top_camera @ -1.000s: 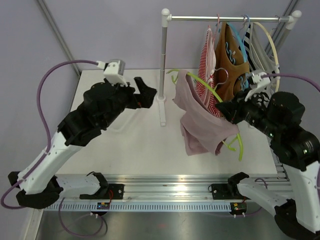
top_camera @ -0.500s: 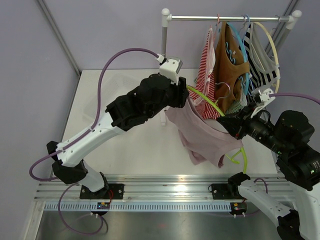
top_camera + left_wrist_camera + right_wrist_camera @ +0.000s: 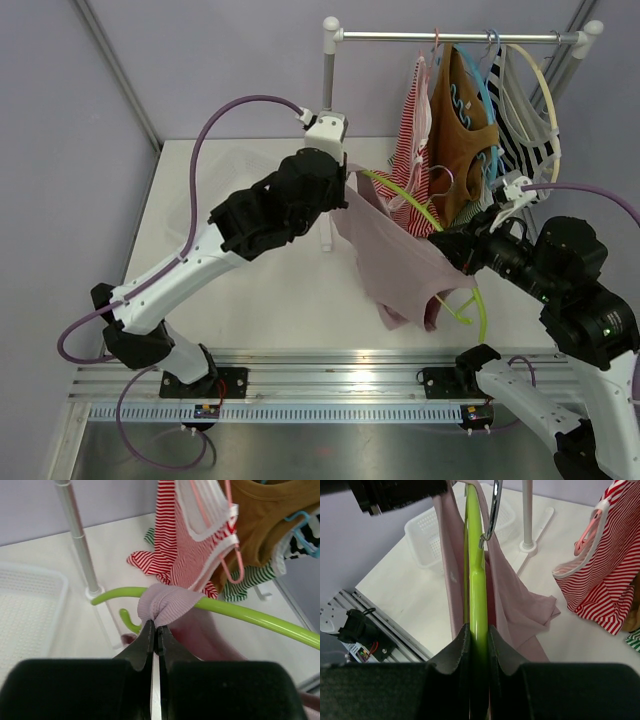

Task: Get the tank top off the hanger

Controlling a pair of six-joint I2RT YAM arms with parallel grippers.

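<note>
Over the white table (image 3: 250,290), my left gripper (image 3: 155,625) is pinched closed on the strap (image 3: 167,602) of the pink ribbed tank top (image 3: 395,265), just ahead of its tips, where the soft strap wraps the hanger (image 3: 410,205). The right gripper (image 3: 479,630) clamps this smooth green plastic hanger, whose long axis points straight away toward the left gripper. I judge the strap must slide off that far end.

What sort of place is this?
Probably a robotics lab: a left arm and right arm bolted to a metal rail at a white table, purple walls, and a clothes rack staged with tops on hangers.
</note>
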